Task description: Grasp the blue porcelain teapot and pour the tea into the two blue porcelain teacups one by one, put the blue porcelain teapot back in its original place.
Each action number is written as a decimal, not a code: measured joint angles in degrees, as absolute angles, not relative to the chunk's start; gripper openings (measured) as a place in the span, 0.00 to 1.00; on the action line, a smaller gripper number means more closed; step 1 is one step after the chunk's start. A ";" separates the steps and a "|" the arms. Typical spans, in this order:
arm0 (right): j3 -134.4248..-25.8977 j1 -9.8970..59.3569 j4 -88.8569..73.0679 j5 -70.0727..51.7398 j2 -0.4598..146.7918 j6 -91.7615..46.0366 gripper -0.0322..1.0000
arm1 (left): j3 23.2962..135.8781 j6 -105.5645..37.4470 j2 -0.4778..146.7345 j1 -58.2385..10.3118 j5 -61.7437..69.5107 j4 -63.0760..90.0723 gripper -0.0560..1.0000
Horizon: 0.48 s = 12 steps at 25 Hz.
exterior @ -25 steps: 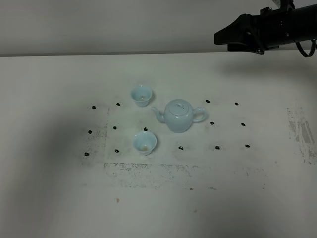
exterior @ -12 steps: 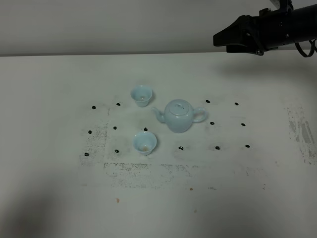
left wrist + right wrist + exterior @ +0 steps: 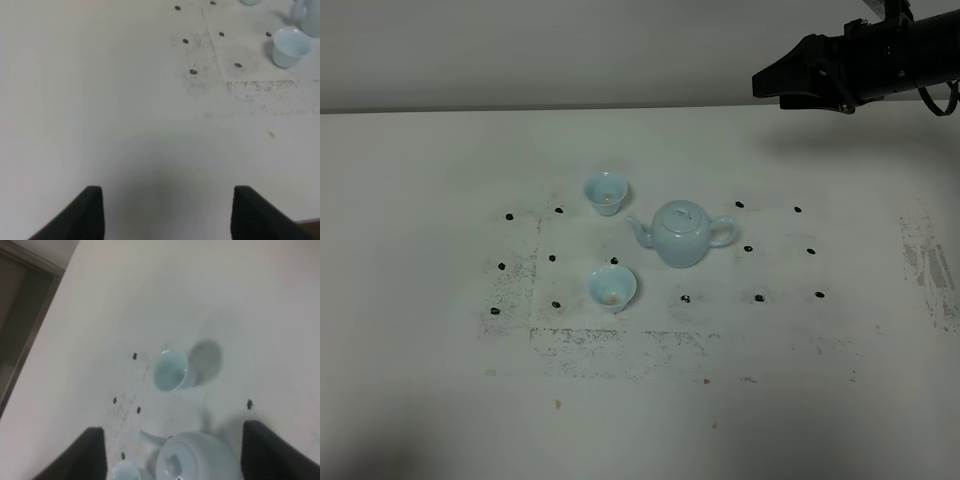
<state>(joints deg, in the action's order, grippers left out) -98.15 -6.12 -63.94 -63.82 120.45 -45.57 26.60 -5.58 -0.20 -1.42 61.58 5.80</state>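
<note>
The right hand (image 3: 772,80) hovered high at the far right, spread wide and empty; a descent missing the thin loop handle could tip the teapot (image 3: 682,234) and spill tea. The pale blue, round-bellied pot stood mid-way across the desk (image 3: 440,400), spout toward the far cup (image 3: 606,193) and near cup (image 3: 612,288) at its left.

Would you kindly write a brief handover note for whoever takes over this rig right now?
Left pincer: open, empty, over bare table.
Right pincer: open, empty, raised high at the far right, touching nothing.
Blue porcelain teapot: upright, lid on, spout towards the cups.
Teacups: far teacup and near teacup, both upright left of the teapot.
Done: unclear; each cup shows a faint brownish patch inside.
Left: if unfilled, grasp teapot, pour into each, set it back.
</note>
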 joint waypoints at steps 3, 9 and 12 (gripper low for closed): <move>-98.15 -6.12 -63.55 -63.87 120.45 -45.57 0.60 | 26.19 -5.58 -0.20 -1.42 61.31 5.87 0.59; -98.15 -6.12 -63.24 -64.75 120.45 -45.57 0.60 | 26.18 -5.56 -0.20 -1.42 61.18 5.94 0.59; -98.15 -6.12 -62.00 -64.89 120.45 -46.20 0.60 | 26.18 -5.40 -0.20 -1.42 61.18 6.07 0.59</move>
